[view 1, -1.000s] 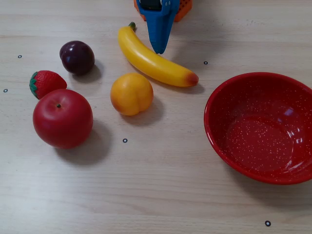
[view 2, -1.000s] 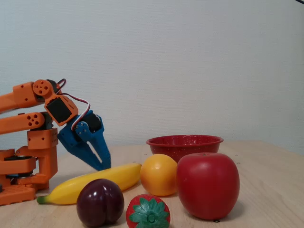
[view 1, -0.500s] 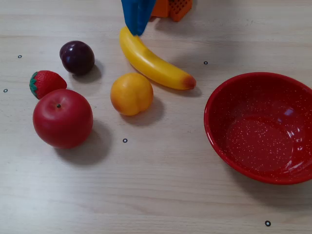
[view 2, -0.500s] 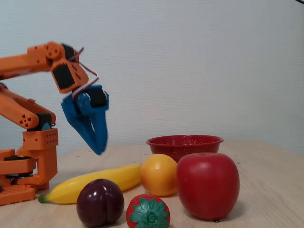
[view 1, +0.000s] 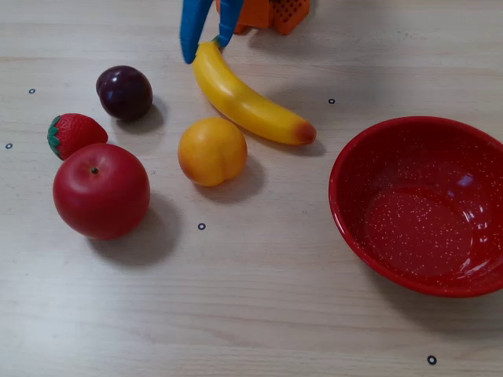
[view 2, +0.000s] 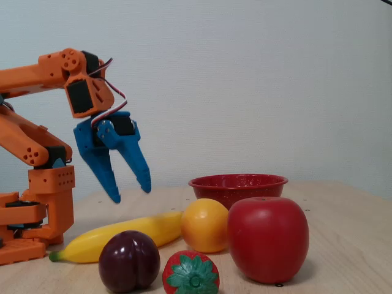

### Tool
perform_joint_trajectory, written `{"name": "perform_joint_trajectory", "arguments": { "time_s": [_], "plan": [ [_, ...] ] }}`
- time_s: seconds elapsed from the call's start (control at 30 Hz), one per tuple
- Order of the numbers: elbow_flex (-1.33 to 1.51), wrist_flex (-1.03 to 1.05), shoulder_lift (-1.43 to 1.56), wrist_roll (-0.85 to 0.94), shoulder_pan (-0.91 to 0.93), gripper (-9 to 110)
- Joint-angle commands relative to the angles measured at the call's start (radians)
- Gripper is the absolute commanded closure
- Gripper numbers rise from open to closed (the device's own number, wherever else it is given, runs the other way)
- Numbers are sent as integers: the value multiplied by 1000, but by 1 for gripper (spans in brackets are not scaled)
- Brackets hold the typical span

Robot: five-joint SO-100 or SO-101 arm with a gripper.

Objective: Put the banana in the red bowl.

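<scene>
The yellow banana lies flat on the wooden table, green stem toward the arm and orange-red end toward the red bowl. In a fixed view from the side the banana rests behind the plum, and the red bowl stands further back. My blue gripper is open, its two fingers straddling the stem end as seen from above. From the side the gripper hangs clear above the table and holds nothing. The bowl is empty.
A dark plum, a strawberry, a red apple and a round orange-yellow fruit sit left of and below the banana. The orange arm base stands at the left.
The gripper, shut and low over the banana's middle a second ago, rose and swung toward the stem end, then opened. The banana shifted only slightly.
</scene>
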State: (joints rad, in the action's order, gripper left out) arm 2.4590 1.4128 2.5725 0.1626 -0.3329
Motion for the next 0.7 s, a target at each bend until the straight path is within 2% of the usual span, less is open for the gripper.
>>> {"name": "perform_joint_trajectory", "arguments": {
  "time_s": [0.0,0.4,0.67],
  "plan": [
    [-35,-38,-31,-21,-9,66],
    [-224,60,-152,11,18,64],
    [-164,-110,-278,46,44,69]
  ]
}}
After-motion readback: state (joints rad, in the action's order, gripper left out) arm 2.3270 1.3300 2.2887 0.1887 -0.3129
